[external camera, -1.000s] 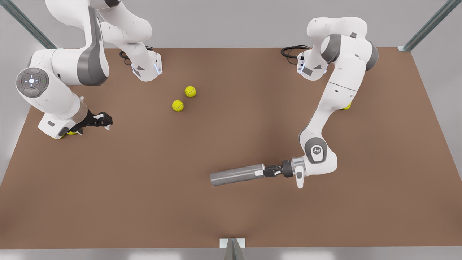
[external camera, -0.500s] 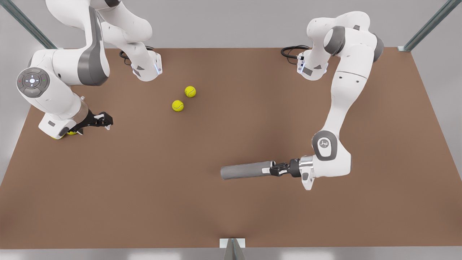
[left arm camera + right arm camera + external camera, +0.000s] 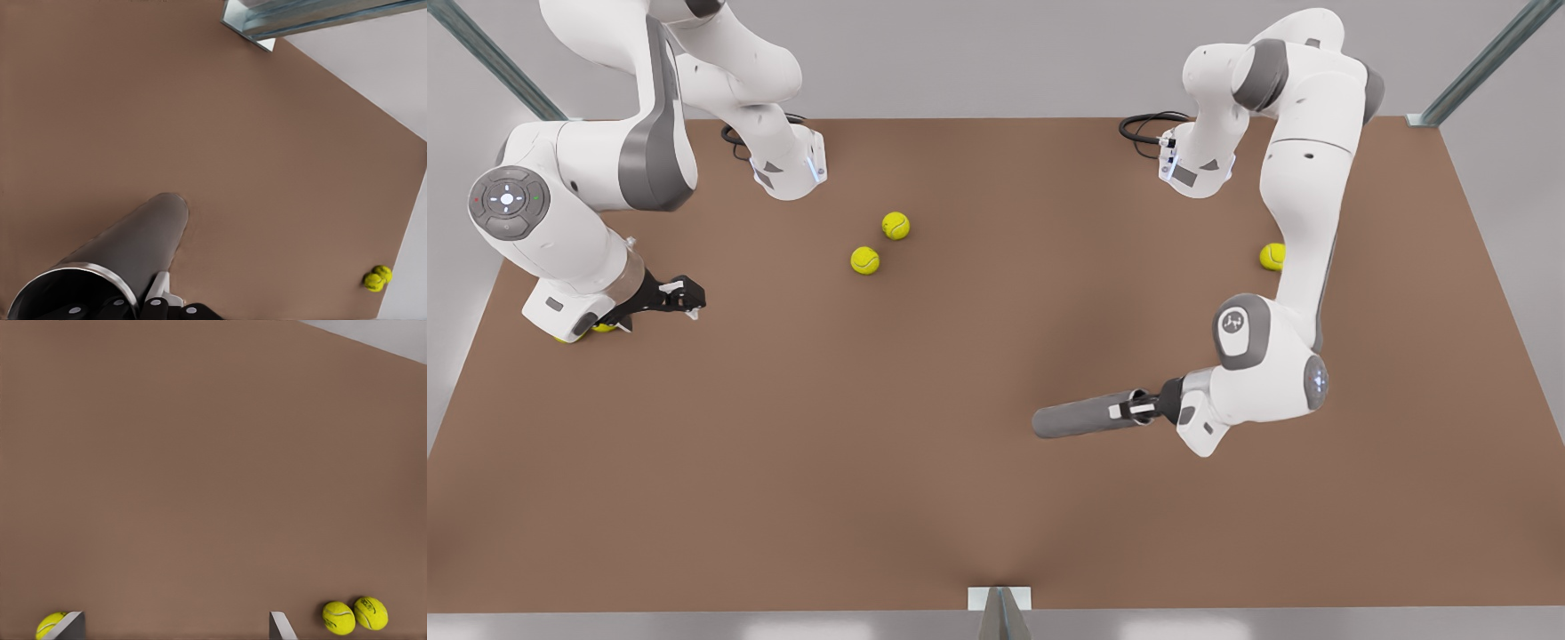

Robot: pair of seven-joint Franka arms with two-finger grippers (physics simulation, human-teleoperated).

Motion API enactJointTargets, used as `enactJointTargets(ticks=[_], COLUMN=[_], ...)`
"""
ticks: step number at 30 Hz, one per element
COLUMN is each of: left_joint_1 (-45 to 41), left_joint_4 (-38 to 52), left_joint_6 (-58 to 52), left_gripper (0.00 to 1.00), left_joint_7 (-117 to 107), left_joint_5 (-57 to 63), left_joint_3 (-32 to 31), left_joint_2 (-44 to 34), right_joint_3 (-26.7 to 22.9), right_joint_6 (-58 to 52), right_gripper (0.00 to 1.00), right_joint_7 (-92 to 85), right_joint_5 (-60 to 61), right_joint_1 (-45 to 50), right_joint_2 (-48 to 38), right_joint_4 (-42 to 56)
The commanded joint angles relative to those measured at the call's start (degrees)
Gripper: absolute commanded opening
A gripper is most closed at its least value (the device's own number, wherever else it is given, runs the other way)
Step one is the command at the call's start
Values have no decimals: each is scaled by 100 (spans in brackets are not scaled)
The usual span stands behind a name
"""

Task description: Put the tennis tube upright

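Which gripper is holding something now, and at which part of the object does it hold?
The left gripper holds the tennis tube at its silver-rimmed end. The right gripper is open and holds nothing.

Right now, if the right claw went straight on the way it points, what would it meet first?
Probably bare table: the open right claw aims at brown surface. The two tennis balls lie just off its line, though depth is unclear. The left claw holds the tennis tube.

Open brown table, few obstacles
Mid & near side free for passing; two tennis balls sit w/ far-centre, one ball by arm on front view's right, tennis tube juts across right-centre
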Motion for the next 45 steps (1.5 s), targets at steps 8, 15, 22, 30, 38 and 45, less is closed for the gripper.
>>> enactJointTargets(ticks=[8,15,22,30,38,45], left_joint_1=[-34,-210,-386,-447,-421,-421], left_joint_4=[255,439,580,571,571,571], left_joint_6=[-404,-958,-1072,-1072,-1046,-1072], left_gripper=[21,21,21,21,24,99], left_joint_7=[-488,-497,-726,-858,-884,-858], left_joint_5=[2489,3157,3860,4177,4062,4089], left_joint_3=[-79,-53,0,-18,-27,-18], left_joint_2=[-30,-126,-39,-21,-21,-3], right_joint_3=[0,0,-9,-53,-35,-35], right_joint_6=[0,9,-263,1020,1757,1319], right_gripper=[100,100,100,100,100,100], right_joint_7=[0,44,9,62,62,70], right_joint_5=[0,0,-35,-61,-35,9], right_joint_1=[-9,18,-9,-44,-193,-466], right_joint_2=[0,104,61,-123,-53,-106], right_joint_4=[0,0,404,879,862,475])
